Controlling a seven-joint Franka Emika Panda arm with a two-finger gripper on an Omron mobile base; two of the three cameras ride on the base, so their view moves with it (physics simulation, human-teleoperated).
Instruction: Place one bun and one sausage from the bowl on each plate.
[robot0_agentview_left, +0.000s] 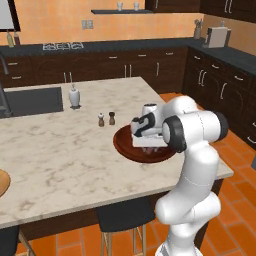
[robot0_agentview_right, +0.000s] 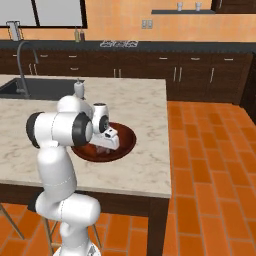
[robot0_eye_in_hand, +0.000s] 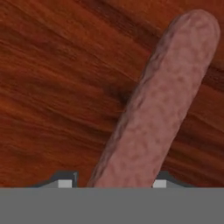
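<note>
The dark red-brown wooden bowl (robot0_agentview_left: 120, 149) (robot0_agentview_right: 129, 140) sits near the island's right end. My gripper (robot0_agentview_left: 148, 148) (robot0_agentview_right: 103, 148) reaches down into it. In the hand view a pinkish-brown sausage (robot0_eye_in_hand: 162, 100) lies on the bowl's floor (robot0_eye_in_hand: 52, 87) and runs down between my gripper's (robot0_eye_in_hand: 112, 183) two tips. The right tip touches it and a thin gap shows at the left tip. A tan wooden plate (robot0_agentview_left: 2, 183) peeks in at the counter's left edge. No bun shows; my hand hides much of the bowl.
Two small shakers (robot0_agentview_left: 101, 119) (robot0_agentview_left: 112, 118) stand just left of the bowl. A white bottle (robot0_agentview_left: 74, 96) (robot0_agentview_right: 79, 89) stands beside the sink (robot0_agentview_left: 30, 100) (robot0_agentview_right: 35, 87). A dark stool (robot0_agentview_left: 125, 214) is tucked under the counter's near edge.
</note>
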